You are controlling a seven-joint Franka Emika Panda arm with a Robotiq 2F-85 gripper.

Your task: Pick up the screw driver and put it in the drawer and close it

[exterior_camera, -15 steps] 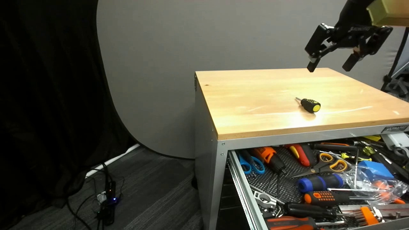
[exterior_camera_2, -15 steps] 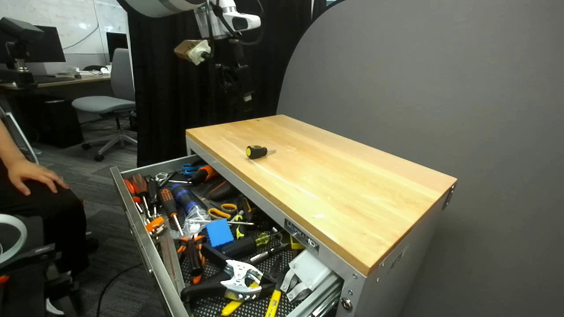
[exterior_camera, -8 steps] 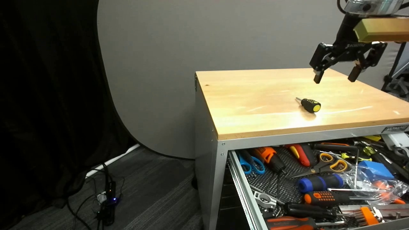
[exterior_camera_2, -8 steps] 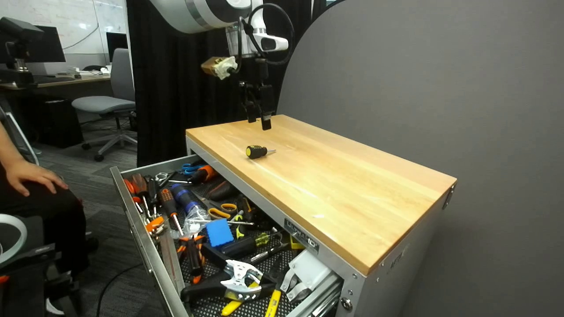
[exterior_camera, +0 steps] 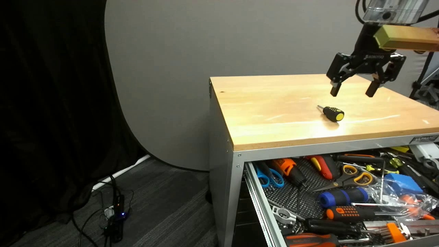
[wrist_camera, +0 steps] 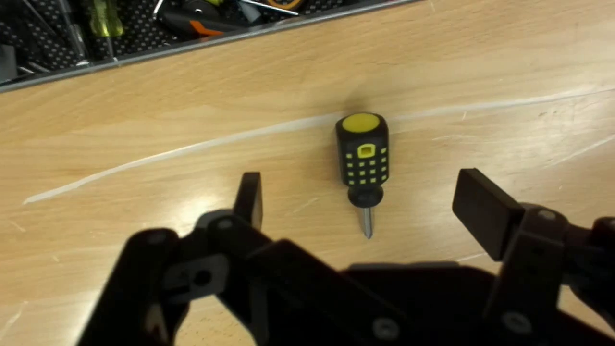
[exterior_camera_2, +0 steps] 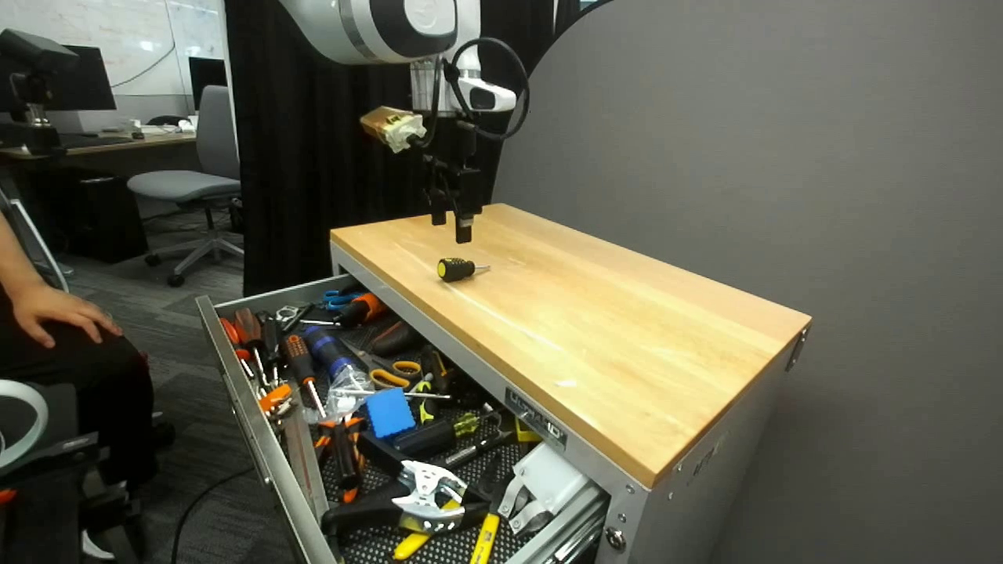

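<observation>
**Stubby black-and-yellow screwdriver (wrist_camera: 365, 173) sitting below two spread fingers (wrist_camera: 484, 209)**

So the black Robotiq gripper (exterior_camera: 352, 92) hangs over a light wooden tabletop (exterior_camera: 271, 113), fingers wide apart with a big gap between them. The screwdriver is lying on its side on that tabletop, clear of both fingers.

Wrist view is the handy one here: the tool shows roughly midway between the fingers, bare wood on each side. Most of the chunky handle pokes out past the fingertips, while the neck and short metal shaft show level with the finger pads, shaft pointing back toward the gripper's body. The yellow butt end faces the wide, shallow, light-grey metal drawer (exterior_camera_2: 262, 435).

In both exterior views the fingertips show higher up than the screwdriver, with a strip of wood visible in between, so they're apart. How high they're actually hovering, I can't tell from these angles.

As for the drawer, it's standing open at the front of the grey metal cabinet (exterior_camera: 222, 171) and it's stuffed: a blue block (exterior_camera_2: 390, 413), a black-handled silver spring clamp (exterior_camera_2: 435, 492), a blue-and-black cylindrical grip (exterior_camera: 344, 197) and a heap of other tools (exterior_camera: 353, 212). The screwdriver's up top, nearer the edge over the drawer than the back edge, with its handle toward that front edge and its tip aimed away from it.
</observation>
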